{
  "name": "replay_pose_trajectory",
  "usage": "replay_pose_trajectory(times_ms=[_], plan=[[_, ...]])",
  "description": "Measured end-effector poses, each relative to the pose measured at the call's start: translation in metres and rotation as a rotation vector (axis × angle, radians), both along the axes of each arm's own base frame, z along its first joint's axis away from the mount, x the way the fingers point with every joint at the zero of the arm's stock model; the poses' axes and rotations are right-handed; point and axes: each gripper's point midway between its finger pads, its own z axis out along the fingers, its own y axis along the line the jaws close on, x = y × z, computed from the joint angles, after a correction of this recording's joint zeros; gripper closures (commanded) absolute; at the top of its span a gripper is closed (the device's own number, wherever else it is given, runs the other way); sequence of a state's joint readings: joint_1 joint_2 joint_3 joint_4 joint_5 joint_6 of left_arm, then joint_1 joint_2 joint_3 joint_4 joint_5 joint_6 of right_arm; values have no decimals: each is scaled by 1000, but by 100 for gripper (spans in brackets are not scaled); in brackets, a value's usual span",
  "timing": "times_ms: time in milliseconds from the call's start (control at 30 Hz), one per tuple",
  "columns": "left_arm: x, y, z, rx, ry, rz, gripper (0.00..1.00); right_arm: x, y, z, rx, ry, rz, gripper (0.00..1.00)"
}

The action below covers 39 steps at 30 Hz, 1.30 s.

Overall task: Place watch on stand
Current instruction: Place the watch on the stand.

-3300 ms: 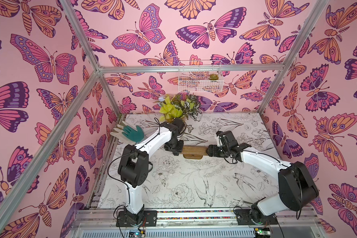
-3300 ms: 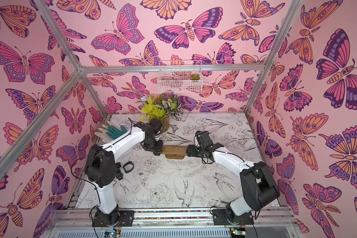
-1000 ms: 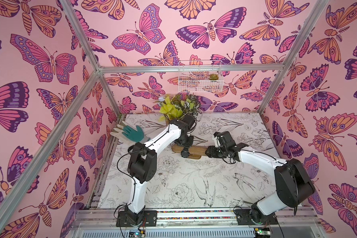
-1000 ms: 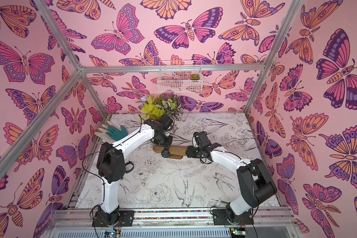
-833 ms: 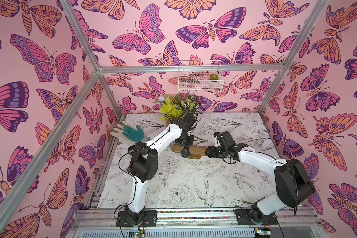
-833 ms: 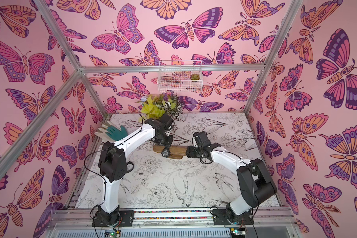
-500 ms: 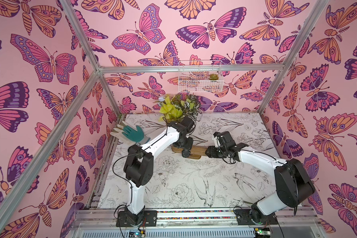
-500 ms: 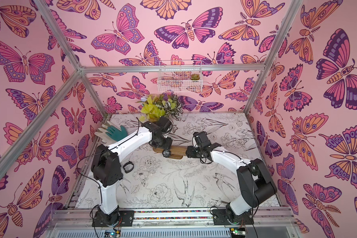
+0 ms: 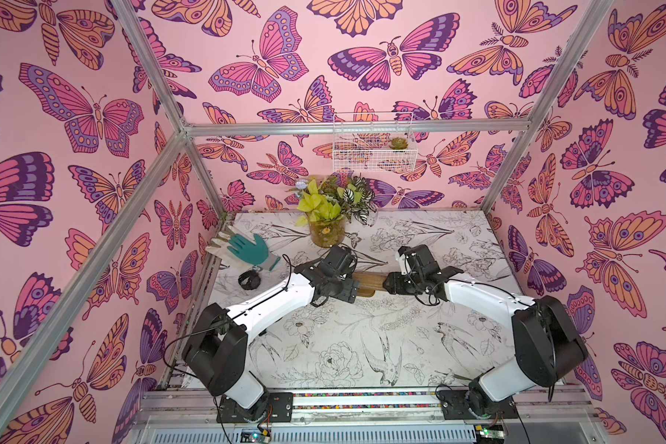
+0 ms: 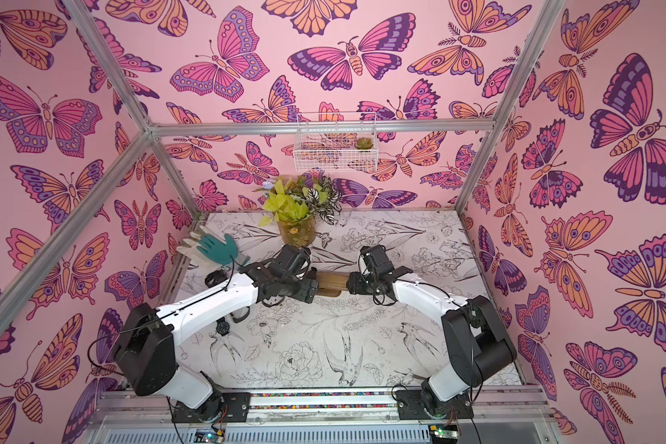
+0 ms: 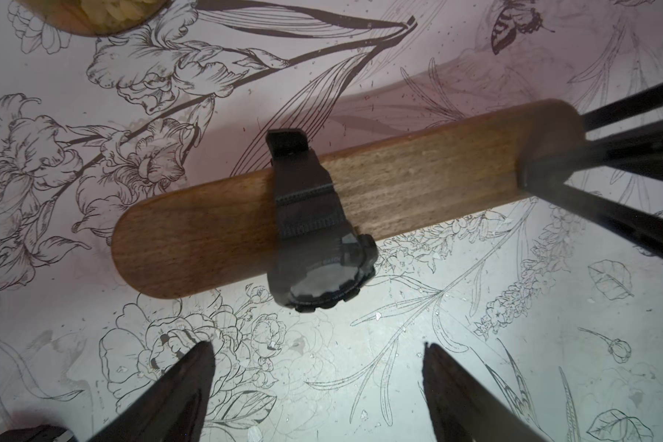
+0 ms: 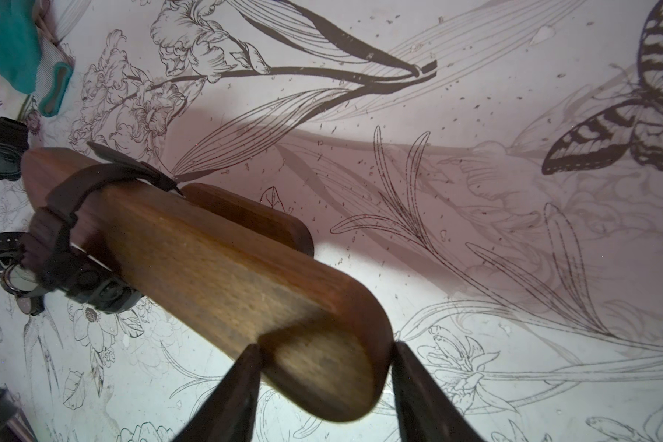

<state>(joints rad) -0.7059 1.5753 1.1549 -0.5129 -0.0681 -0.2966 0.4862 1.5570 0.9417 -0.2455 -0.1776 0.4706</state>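
The stand (image 11: 418, 191) is a long brown wooden bar lying across the middle of the table (image 9: 362, 346). A black watch (image 11: 314, 237) is looped round the bar near its rounded free end, its face hanging over the bar's edge. My left gripper (image 11: 317, 345) hovers just off the watch, open and empty. In both top views the left gripper (image 9: 347, 288) (image 10: 306, 288) hides the watch. My right gripper (image 12: 325, 345) is shut on the stand's (image 12: 215, 268) other end, with the watch (image 12: 73, 245) at the far end of the bar.
A teal and white glove (image 9: 247, 250) lies at the back left. Another black watch (image 9: 249, 279) sits beside it, and a further watch (image 10: 222, 327) lies under the left arm. A vase of plants (image 9: 325, 230) stands behind the stand. A wire basket (image 9: 373, 146) hangs on the back wall.
My left gripper has opened and let go of the watch, which stays on the bar. Its elbow has swung left. The right gripper and the stand have stayed put.
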Motion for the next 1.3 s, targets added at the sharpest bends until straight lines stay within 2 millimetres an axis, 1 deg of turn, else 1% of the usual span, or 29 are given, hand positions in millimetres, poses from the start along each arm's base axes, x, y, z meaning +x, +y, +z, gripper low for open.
replay_pose_trajectory(times_ms=[133, 300, 500, 600, 967, 1133, 1300], plan=[[9, -7, -11, 3, -13, 4, 21, 0, 0, 0, 0, 0, 0, 43], [16, -10, -27, 35, -1, 11, 33, 0, 0, 0, 1, 0, 0, 44], [22, -15, -28, 37, -5, 18, 45, 0, 1, 1, 4, -1, 2, 44], [25, -17, -24, 32, -13, 17, 49, 0, 1, 0, 4, -1, 2, 44], [43, -28, 0, 9, -73, 21, 49, 0, 1, 0, 5, 0, 3, 44], [48, -32, -5, 21, -69, 16, 49, 0, 1, 0, 5, 0, 3, 44], [50, -31, -4, 38, -76, 10, 47, 0, 1, 0, 5, 0, 3, 44]])
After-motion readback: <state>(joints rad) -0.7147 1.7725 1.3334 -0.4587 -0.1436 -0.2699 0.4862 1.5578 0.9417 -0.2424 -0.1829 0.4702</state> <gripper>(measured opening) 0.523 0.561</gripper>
